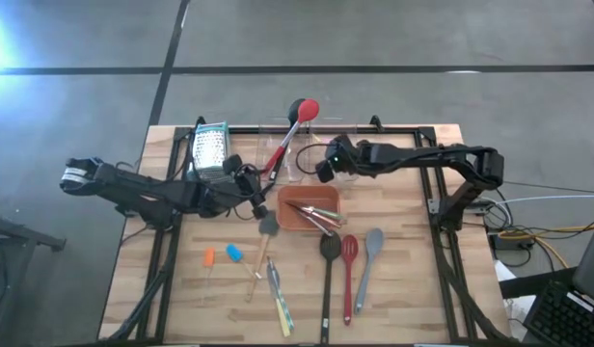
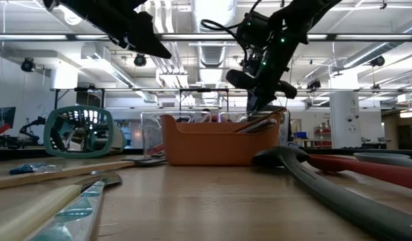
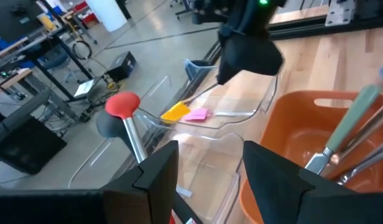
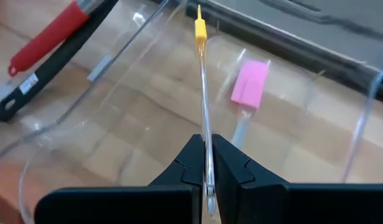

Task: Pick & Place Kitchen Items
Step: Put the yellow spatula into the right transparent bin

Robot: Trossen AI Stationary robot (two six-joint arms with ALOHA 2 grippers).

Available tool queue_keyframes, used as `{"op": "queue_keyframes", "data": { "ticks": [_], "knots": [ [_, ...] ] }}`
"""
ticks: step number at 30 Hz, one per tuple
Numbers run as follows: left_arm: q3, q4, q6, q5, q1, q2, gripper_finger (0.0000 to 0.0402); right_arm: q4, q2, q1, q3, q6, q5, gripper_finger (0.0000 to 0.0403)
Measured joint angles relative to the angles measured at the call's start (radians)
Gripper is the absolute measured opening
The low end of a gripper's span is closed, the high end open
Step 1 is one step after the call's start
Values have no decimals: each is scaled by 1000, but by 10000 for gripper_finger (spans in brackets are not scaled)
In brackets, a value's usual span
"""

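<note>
While the right pincer (image 4: 207, 167) pinches the thin clear-handled tool with a yellow tip (image 4: 200, 28), its long axis points straight ahead, seemingly over the clear plastic tub (image 4: 142, 68); the left pincer (image 3: 207, 171) waits spread nearby.

Orange tray (image 1: 289, 220) — between both claws

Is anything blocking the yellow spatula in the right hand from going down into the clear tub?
Nothing visible does. The right hand is shut on the yellow spatula, hanging inside the open clear tub; the pink spatula lies beside its path.
</note>
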Motion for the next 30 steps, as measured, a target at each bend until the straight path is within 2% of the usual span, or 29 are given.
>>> {"op": "queue_keyframes", "data": {
  "ticks": [11, 24, 30],
  "knots": [
    [-16, 1, 0, 24, -1, -3, 186, -103, 87, -81, 67, -17, -147, 8],
    [-14, 33, 9, 42, -1, -3, 186, -196, 99, -152, 71, -30, -285, 8],
    [-14, 76, 52, 51, 0, -3, 186, -201, 112, -150, 71, -30, -293, 8]
  ]
}}
